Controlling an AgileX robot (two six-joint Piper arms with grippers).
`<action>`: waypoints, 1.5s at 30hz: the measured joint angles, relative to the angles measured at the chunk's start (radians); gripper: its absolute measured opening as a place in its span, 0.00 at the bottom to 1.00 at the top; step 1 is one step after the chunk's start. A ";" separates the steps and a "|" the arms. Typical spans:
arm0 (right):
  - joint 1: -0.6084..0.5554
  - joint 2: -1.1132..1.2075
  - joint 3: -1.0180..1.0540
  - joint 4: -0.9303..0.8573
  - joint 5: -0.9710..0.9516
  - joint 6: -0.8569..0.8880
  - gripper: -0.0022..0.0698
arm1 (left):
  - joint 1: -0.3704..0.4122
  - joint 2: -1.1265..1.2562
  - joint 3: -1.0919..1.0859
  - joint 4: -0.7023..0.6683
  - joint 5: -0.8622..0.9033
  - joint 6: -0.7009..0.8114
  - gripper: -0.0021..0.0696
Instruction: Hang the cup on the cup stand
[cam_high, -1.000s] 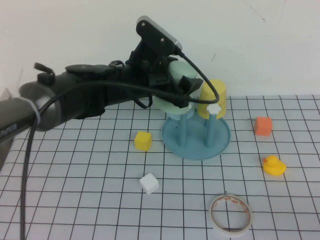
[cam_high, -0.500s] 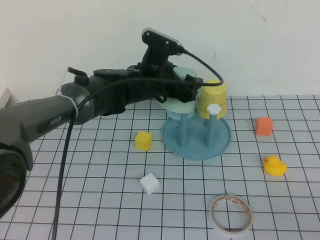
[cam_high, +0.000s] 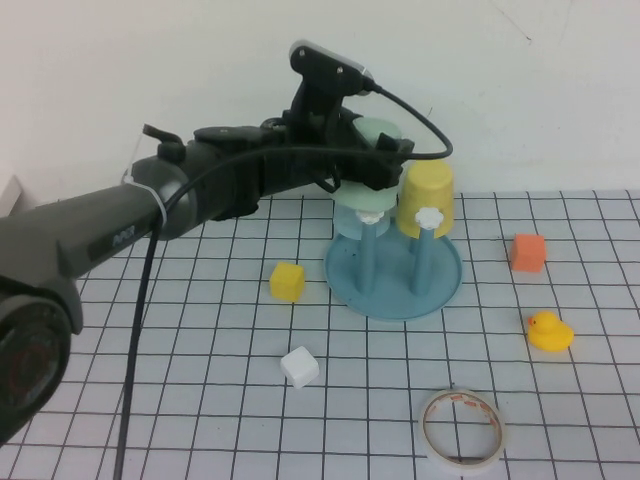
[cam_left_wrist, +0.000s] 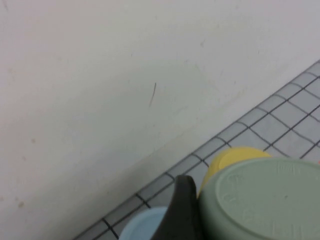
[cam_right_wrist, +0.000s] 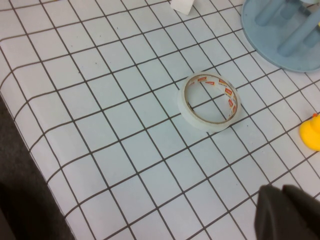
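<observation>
The pale mint-green cup (cam_high: 378, 133) is held tilted, bottom up, over the back left of the blue cup stand (cam_high: 393, 275). My left gripper (cam_high: 365, 165) holds it. In the left wrist view one dark finger (cam_left_wrist: 181, 210) presses against the cup (cam_left_wrist: 260, 200). A yellow cup (cam_high: 425, 195) sits upside down on a back peg, and a light blue cup (cam_left_wrist: 142, 225) shows just below the mint one. Two front pegs carry bare white flower knobs (cam_high: 430, 216). My right gripper (cam_right_wrist: 280, 189) hangs shut over the grid mat near the tape roll.
On the grid mat lie a yellow cube (cam_high: 286, 281), a white cube (cam_high: 299, 367), an orange cube (cam_high: 526, 252), a rubber duck (cam_high: 548, 331) and a roll of clear tape (cam_high: 460, 428). A white wall rises right behind the stand.
My left arm has carried the mint cup down and to the right, closer to the yellow cup.
</observation>
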 joint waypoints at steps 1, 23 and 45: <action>0.000 0.000 0.000 0.000 0.000 0.000 0.03 | 0.000 0.009 -0.002 0.000 0.002 0.000 0.82; 0.000 0.000 0.000 0.000 0.000 0.000 0.03 | 0.000 0.076 -0.002 0.000 -0.005 -0.025 0.96; 0.000 0.000 0.000 0.000 0.000 0.000 0.03 | 0.000 -0.352 -0.002 -0.020 -0.352 0.123 0.48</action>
